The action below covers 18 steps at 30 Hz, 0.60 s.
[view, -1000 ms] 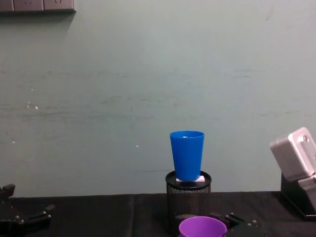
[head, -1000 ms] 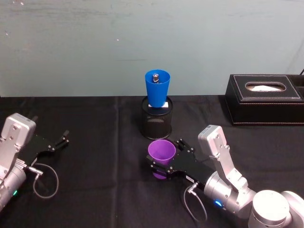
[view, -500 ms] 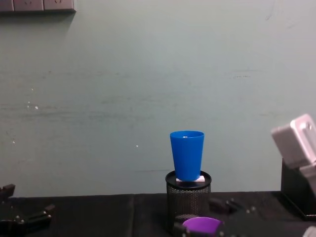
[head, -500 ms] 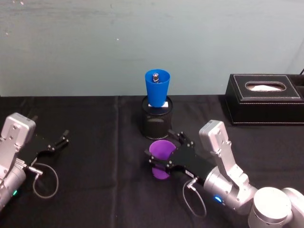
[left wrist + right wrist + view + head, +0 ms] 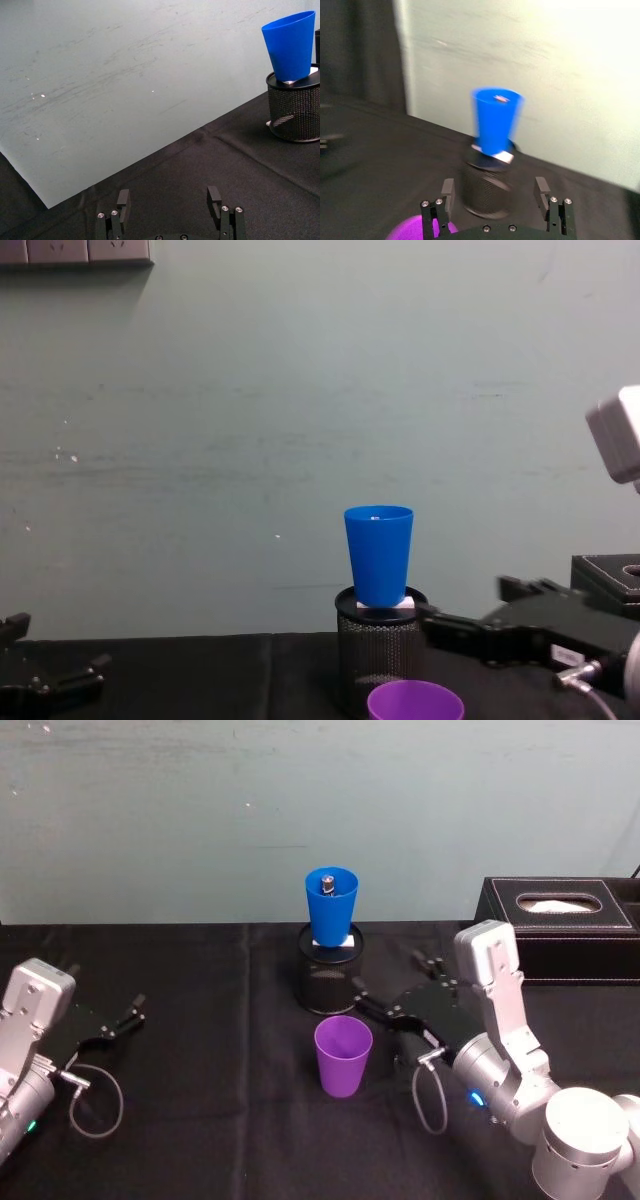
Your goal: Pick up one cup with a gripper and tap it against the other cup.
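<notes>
The head view looks forward and down on the black surface, taking in both arms and the far wall. The chest view sits lower, facing level across the surface at the wall, near enough that the purple cup is cut by its lower edge. Each wrist view looks along its own tool toward the wall. All four views share the blue cup standing on the mesh holder.
</notes>
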Each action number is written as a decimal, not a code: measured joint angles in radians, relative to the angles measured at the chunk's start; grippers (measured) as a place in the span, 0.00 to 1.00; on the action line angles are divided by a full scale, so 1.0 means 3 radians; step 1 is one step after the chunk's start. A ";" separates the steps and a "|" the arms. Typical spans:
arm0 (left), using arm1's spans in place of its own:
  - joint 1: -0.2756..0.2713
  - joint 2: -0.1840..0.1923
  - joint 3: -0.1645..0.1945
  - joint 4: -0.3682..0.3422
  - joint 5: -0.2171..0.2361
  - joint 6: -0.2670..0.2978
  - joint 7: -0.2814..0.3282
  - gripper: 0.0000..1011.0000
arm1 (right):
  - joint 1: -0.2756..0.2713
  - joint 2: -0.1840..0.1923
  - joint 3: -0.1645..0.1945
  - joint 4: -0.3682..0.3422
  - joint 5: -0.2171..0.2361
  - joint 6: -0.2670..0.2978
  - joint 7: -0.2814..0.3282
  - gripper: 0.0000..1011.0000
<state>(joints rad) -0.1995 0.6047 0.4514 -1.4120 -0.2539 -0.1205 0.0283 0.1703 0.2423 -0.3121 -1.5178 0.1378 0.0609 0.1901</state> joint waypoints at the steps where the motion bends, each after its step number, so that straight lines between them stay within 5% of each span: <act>1: 0.0000 0.0000 0.0000 0.0000 0.0000 0.0000 0.0000 0.99 | -0.0010 -0.0024 0.0028 -0.0004 -0.0019 0.0056 -0.0070 0.99; 8: 0.0000 0.0000 0.0000 0.0000 0.0000 0.0000 0.0000 0.99 | -0.0089 -0.0212 0.0260 0.0051 -0.0148 0.0281 -0.0545 0.99; 18: 0.0000 0.0000 0.0000 0.0000 0.0000 0.0000 0.0000 0.99 | -0.0117 -0.0300 0.0355 0.0143 -0.0228 0.0237 -0.0625 0.99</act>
<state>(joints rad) -0.1995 0.6047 0.4514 -1.4120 -0.2539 -0.1205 0.0283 0.1353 0.1524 -0.2055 -1.4748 0.0693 0.1320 0.0026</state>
